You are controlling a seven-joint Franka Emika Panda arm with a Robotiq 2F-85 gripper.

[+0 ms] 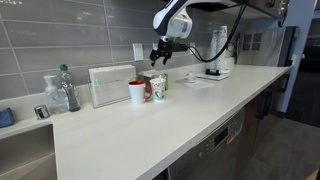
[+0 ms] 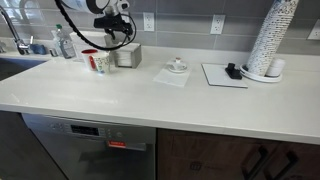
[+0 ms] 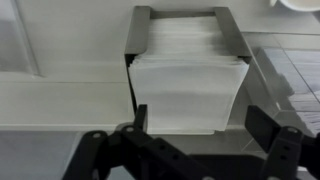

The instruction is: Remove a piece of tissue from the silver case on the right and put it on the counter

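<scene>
Stage: approach | you are hovering the gripper [image 3: 195,135], fingers spread and holding nothing, over the silver case [image 3: 135,40] | tissue [image 3: 185,95] sitting inside | pull and counter [image 2: 200,100] placement remaining

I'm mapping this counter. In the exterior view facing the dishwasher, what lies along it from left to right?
Clear bottle, red-and-white cups, silver case, small dish on a napkin, black object on a white mat, tall stack of cups.
</scene>
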